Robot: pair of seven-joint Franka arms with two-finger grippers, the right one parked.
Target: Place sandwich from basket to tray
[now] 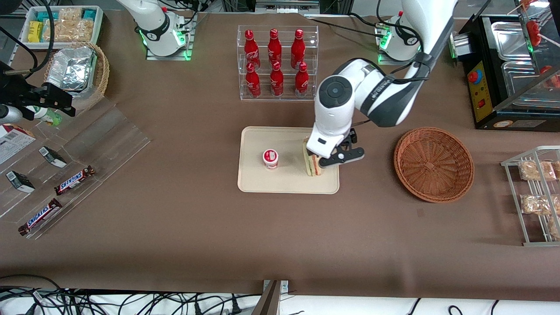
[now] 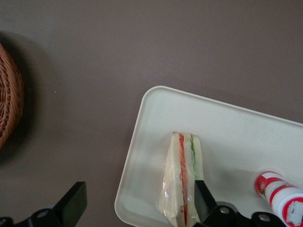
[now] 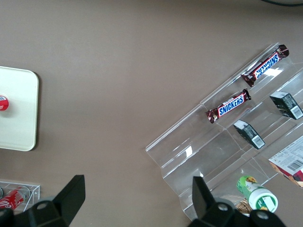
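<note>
The sandwich (image 1: 312, 166), a clear-wrapped wedge with red and green layers, stands on its edge on the cream tray (image 1: 258, 183), near the tray's rim on the basket's side. My left gripper (image 1: 323, 160) hovers well above it and is open. In the left wrist view the sandwich (image 2: 182, 182) sits close against one black finger (image 2: 202, 197), while the other finger (image 2: 73, 204) hangs wide apart over the bare table outside the tray (image 2: 227, 127). The reddish-brown wicker basket (image 1: 433, 164) lies empty beside the tray, toward the working arm's end; its rim (image 2: 9, 104) shows in the wrist view.
A small red-and-white cup (image 1: 270, 158) stands on the tray beside the sandwich. A clear rack of red bottles (image 1: 276, 63) is farther from the camera than the tray. A wire snack rack (image 1: 536, 197) and a black appliance (image 1: 512, 70) stand toward the working arm's end.
</note>
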